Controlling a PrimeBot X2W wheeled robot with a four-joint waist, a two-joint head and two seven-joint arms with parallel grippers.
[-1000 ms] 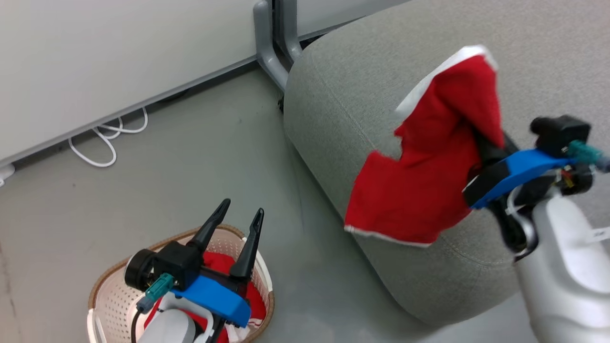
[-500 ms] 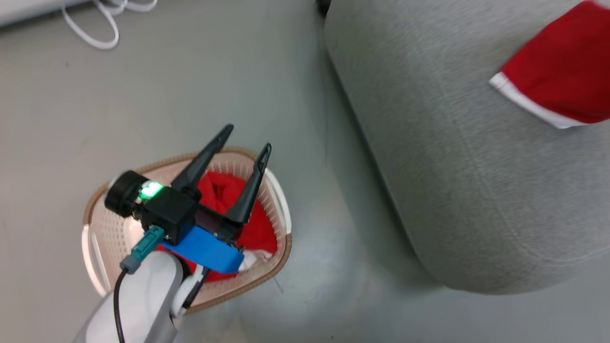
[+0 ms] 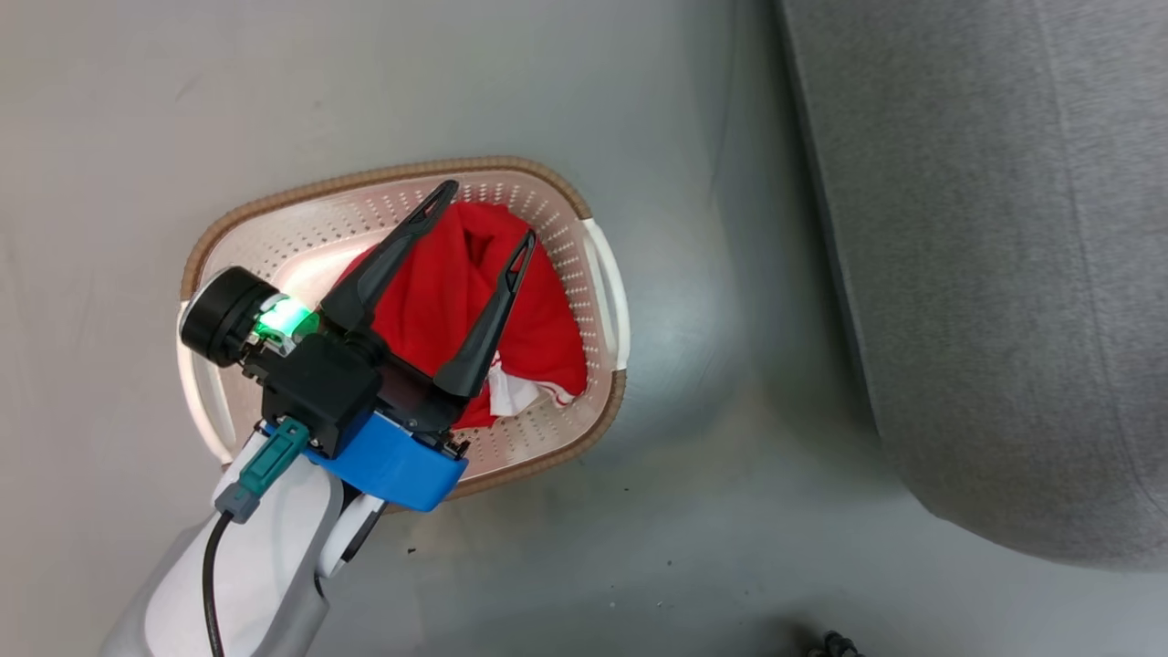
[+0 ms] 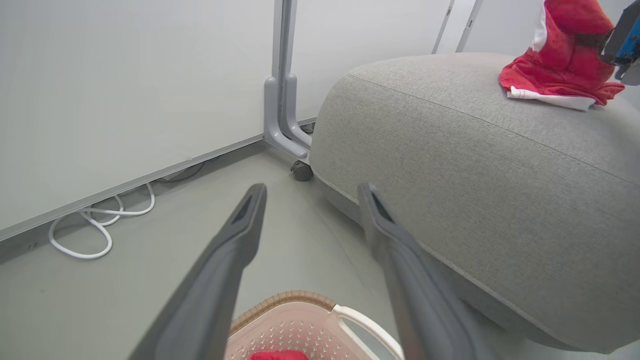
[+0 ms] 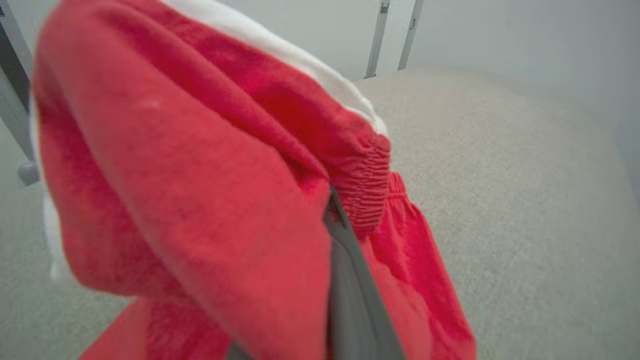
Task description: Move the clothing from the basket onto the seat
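Red clothing [image 3: 429, 292] in cream basket [image 3: 306, 228], red garment [image 4: 557, 75] on grey seat [image 3: 985, 274]

Head above basket [image 3: 301, 228], left wrist low facing seat [image 4: 475, 170], right wrist against clothing [image 5: 190, 190]

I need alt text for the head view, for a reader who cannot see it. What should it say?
The robot's open left hand hovers over a cream laundry basket that holds red clothing with white trim. The basket stands on a grey floor, left of a large grey fabric seat.
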